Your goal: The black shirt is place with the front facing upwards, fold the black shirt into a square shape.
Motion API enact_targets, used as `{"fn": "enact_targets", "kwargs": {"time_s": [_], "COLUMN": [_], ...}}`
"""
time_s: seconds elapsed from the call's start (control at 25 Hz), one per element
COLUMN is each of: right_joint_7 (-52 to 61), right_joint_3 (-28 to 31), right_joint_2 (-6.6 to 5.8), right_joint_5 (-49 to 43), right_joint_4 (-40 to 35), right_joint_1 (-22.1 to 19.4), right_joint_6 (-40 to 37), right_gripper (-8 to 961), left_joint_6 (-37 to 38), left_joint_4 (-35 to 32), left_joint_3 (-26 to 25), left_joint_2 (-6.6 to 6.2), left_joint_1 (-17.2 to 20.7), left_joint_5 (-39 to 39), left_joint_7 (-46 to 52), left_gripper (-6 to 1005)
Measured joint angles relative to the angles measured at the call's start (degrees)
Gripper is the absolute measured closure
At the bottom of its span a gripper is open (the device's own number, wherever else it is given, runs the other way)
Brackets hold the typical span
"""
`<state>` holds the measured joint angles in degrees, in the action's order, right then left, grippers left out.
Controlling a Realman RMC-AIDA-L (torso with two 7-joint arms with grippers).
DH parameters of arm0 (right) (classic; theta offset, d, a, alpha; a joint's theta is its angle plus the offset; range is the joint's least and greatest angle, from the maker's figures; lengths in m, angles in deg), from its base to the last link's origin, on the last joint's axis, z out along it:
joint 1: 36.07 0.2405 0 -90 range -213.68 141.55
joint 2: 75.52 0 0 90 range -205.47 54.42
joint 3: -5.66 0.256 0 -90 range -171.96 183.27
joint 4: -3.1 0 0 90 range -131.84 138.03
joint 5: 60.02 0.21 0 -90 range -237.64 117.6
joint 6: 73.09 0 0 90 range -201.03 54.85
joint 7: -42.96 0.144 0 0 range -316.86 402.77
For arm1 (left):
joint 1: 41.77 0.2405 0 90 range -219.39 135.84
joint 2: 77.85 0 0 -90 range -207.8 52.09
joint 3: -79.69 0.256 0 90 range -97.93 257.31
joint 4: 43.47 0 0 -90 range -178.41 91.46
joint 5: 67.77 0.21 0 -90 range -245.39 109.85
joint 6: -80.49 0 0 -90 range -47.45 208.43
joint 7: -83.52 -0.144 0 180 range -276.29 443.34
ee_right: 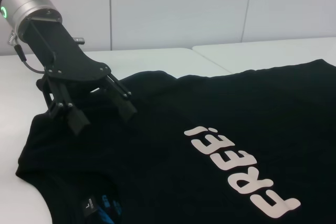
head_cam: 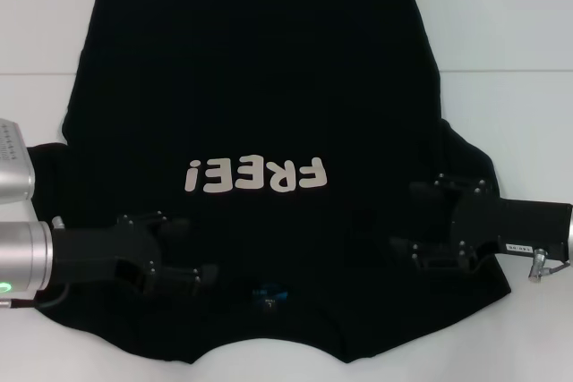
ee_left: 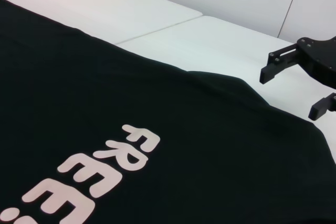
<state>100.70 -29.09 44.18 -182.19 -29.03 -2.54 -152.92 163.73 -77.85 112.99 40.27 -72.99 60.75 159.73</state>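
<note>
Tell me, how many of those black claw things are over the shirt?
2. The left gripper hangs open over the black shirt near its left shoulder; the right gripper hangs open over the right shoulder.

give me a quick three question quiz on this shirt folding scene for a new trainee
1. True or false: the black shirt lies with its FREE! lettering facing up.
2. Where are the grippers? A) both over the shirt's collar end B) both off the table
3. Fill in: the left gripper and right gripper are both ____.

Key: 1 true; 2 A; 3 open
</note>
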Motion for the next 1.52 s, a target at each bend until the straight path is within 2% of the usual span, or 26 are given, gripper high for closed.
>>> {"fn": "enact_targets", "kwargs": {"time_s": [0.68, 0.84, 1.04, 1.12, 1.28, 1.52], "right_joint_7": [0.0, 0.7, 3.2, 4.0, 5.6, 8.7], "right_joint_3": [-0.1, -0.1, -0.1, -0.1, -0.1, -2.0], "right_joint_2": [0.0, 0.0, -0.01, -0.02, -0.02, -0.05], "right_joint_5": [0.0, 0.0, 0.0, 0.0, 0.0, 0.0], "right_joint_4": [0.1, 0.1, -0.2, -0.3, -0.2, -0.4], "right_joint_1": [0.2, 0.3, 0.4, 0.4, 0.9, 1.8], "right_joint_6": [-0.1, 0.0, -0.1, -0.2, 0.3, 1.1], "right_gripper": [60, 60, 61, 62, 63, 64], "left_joint_6": [-0.1, 0.8, 5.5, 6.7, 7.1, 7.4], "left_joint_4": [-0.1, -0.2, -0.3, -0.9, -3.9, -6.9], "left_joint_3": [-0.1, -2.8, -7.9, -9.1, -9.8, -10.3], "left_joint_2": [0.09, -0.35, -2.37, -3.56, -5.28, -7.97], "left_joint_1": [0.2, 0.1, -0.3, -0.3, -0.4, -1.9], "left_joint_5": [0.1, 0.1, 0.1, 0.1, 1.5, 9.0], "left_joint_7": [1.0, 6.0, 16.7, 22.5, 34.6, 50.6], "left_gripper": [50, 51, 52, 53, 53, 54]}}
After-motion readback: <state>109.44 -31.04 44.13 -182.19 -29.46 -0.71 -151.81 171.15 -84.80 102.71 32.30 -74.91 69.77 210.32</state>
